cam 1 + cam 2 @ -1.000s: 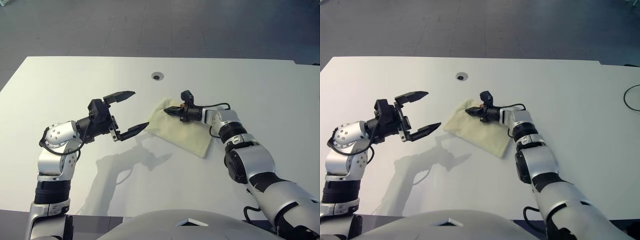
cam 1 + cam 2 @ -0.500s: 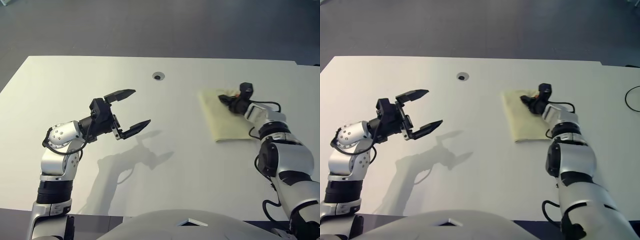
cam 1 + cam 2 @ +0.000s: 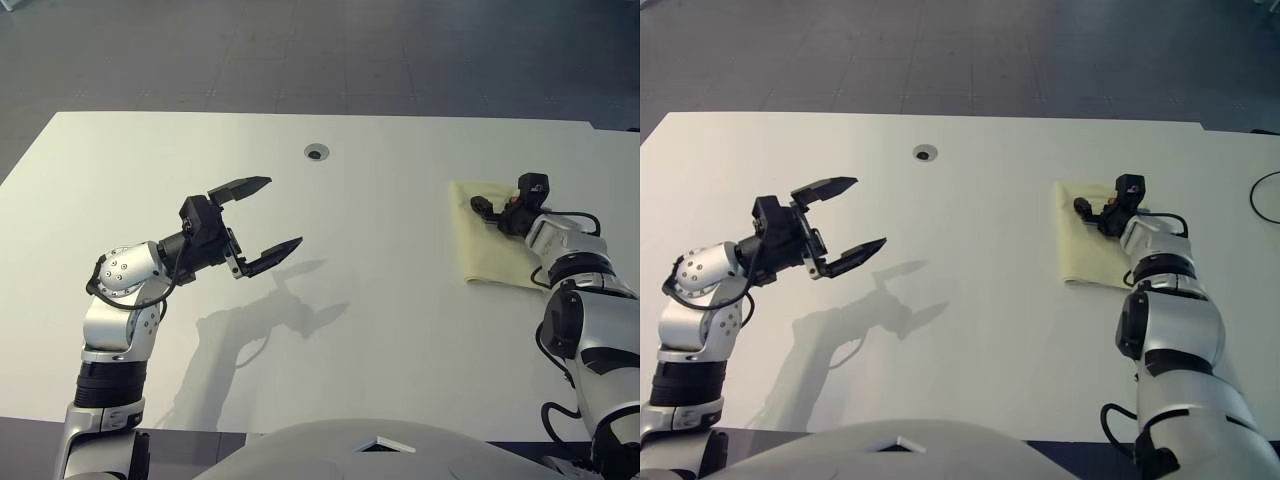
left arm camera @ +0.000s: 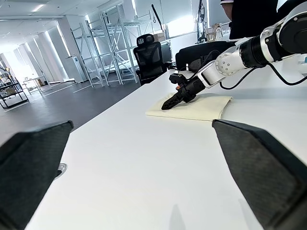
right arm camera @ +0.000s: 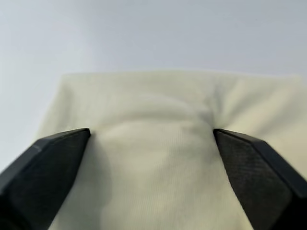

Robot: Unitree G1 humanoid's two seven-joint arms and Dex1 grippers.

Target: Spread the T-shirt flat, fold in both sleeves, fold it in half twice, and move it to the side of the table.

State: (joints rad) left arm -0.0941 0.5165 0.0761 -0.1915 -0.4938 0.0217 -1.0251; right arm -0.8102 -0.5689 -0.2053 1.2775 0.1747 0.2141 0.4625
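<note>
Right gripper (image 3: 1081,206): the fingers (image 5: 53,163) are spread wide, one to each side of a soft ridge in the cloth. The folded, pale yellow T-shirt (image 3: 1087,255) lies directly beneath and between them. It fills the whole gap from one finger to the other and runs a little past both tips to a straight edge, with bare table (image 3: 400,330) beyond. Seen from the left wrist, the tips of this gripper are down at the shirt's upper surface, close to one of its edges, and most of the cloth lies back under my right forearm. I cannot confirm how firmly the tips bear on the fabric, and I see none of it pinched between the fingers. Left gripper (image 3: 284,211): the fingers (image 4: 33,163) are also spread wide and hold nothing. This gripper is raised above the table, and its shadow falls on the surface below. The T-shirt lies well apart from these fingertips, far out ahead of them across open table, in line with the gap between them. It lies flat as a compact rectangle.
</note>
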